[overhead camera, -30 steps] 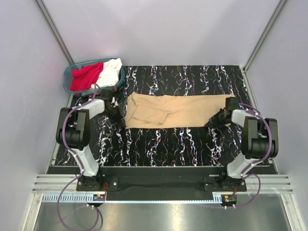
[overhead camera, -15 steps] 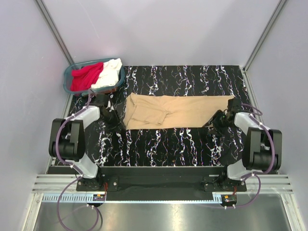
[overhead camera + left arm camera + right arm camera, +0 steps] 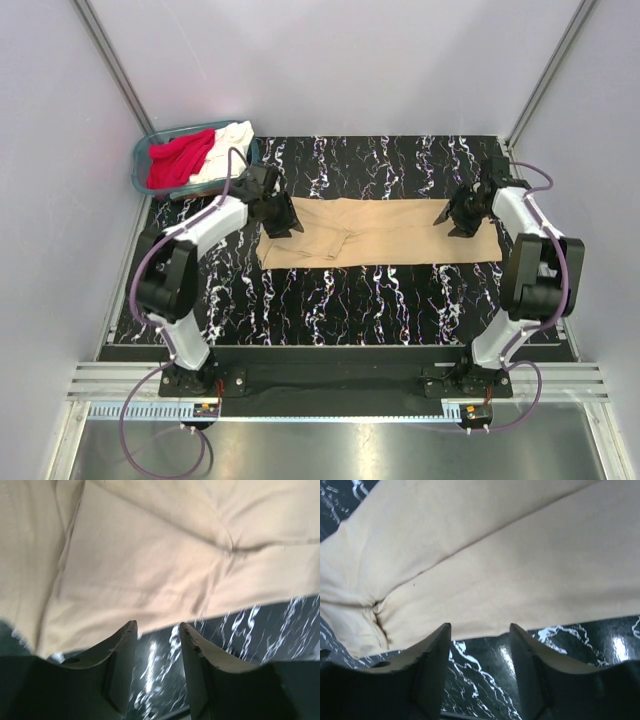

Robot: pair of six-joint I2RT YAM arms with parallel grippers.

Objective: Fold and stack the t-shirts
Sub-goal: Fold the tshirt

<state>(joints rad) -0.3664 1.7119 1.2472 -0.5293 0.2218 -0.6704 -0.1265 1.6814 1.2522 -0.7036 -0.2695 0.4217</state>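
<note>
While both pairs stand spread and empty, the left fingers point(image 3: 120, 650) and right fingers point(image 3: 432, 655) hover over the left and right ends of the tan t-shirt point(image 3: 380, 235), a lengthwise-folded strip mid-bench point(image 3: 330, 300). Probable next step: pinch an edge for another fold.

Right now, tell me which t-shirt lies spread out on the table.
The tan t-shirt; the red t-shirt and white t-shirt are bunched in the teal basket.

Right gripper point(image 3: 479, 630) spread, empty — just before the tan t-shirt point(image 3: 495, 575) edge.
</note>
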